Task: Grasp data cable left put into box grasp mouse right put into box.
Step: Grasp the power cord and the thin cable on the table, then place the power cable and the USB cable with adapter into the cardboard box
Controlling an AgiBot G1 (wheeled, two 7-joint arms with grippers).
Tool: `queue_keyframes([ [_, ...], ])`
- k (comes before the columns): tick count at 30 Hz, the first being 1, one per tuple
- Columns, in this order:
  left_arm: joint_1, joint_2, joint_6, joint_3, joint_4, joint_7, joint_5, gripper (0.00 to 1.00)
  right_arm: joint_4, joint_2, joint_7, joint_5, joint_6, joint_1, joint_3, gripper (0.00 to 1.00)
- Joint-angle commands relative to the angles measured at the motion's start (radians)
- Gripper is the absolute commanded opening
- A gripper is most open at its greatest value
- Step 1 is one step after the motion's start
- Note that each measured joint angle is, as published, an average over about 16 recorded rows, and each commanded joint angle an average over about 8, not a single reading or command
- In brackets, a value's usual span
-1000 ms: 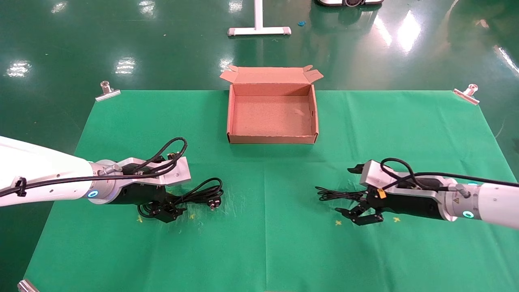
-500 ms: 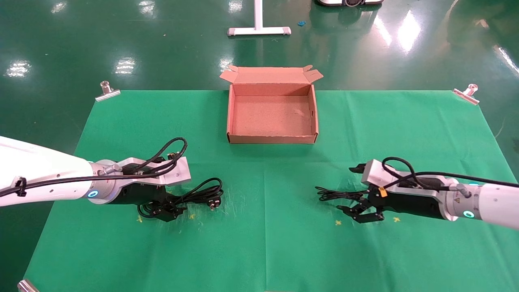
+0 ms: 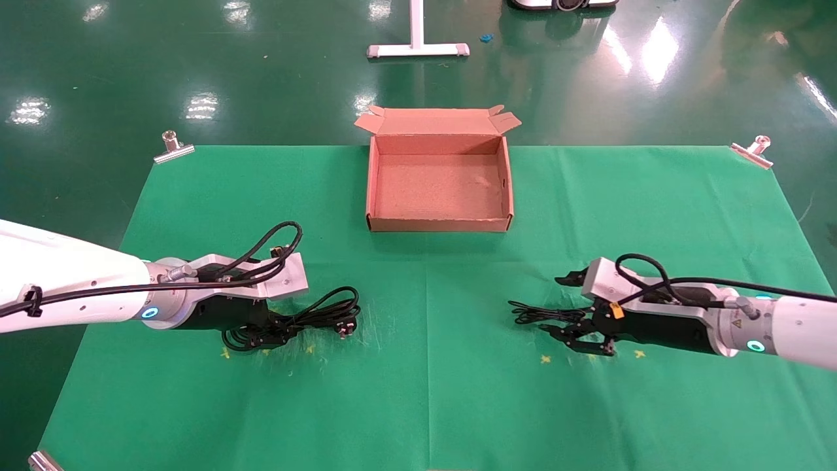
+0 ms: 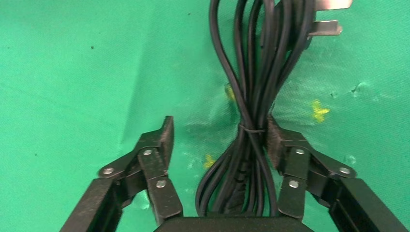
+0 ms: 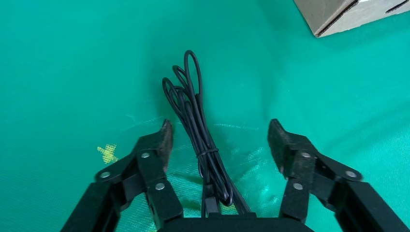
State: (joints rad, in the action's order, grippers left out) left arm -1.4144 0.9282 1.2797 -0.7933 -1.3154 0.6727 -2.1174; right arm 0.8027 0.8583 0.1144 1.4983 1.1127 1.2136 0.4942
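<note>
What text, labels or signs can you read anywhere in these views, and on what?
None readable.
Right arm: a yellow tag and a yellow triangular sticker, too small to read.
Box, data cable, mouse cord, cloth: no text; the cloth carries only yellow cross marks.

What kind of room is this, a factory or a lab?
Probably a robot test lab: a glossy green floor, a green cloth clipped over a table, and an empty cardboard box waiting for a data cable.

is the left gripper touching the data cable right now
Touching. In the left wrist view the left gripper is open around the data cable; one finger pad presses the bundle's side, while the other stands apart.
</note>
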Motion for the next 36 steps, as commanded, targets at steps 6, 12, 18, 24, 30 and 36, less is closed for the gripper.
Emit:
queue_keyframes([
  [6, 0.0, 0.0, 0.0, 0.0, 0.0, 0.0, 0.003, 0.0, 0.002, 0.0, 0.0, -0.001, 0.001, 0.0, 0.0, 0.0],
  [12, 0.0, 0.0, 0.0, 0.0, 0.0, 0.0, 0.003, 0.0, 0.002, -0.001, -0.001, -0.001, 0.002, -0.001, 0.0, 0.0],
  [18, 0.0, 0.0, 0.0, 0.0, 0.0, 0.0, 0.001, 0.0, 0.003, -0.001, -0.001, -0.001, 0.002, -0.001, 0.0, 0.0],
  [24, 0.0, 0.0, 0.0, 0.0, 0.0, 0.0, 0.0, 0.0, 0.003, -0.001, -0.001, -0.002, 0.002, -0.001, 0.0, 0.0],
  [30, 0.0, 0.0, 0.0, 0.0, 0.0, 0.0, -0.001, 0.0, 0.003, -0.001, -0.001, -0.002, 0.002, -0.001, 0.0, 0.0],
  [36, -0.023, -0.017, -0.006, 0.019, -0.005, 0.006, 0.005, 0.0, 0.0, -0.007, -0.008, -0.018, -0.004, 0.02, -0.016, 0.0],
])
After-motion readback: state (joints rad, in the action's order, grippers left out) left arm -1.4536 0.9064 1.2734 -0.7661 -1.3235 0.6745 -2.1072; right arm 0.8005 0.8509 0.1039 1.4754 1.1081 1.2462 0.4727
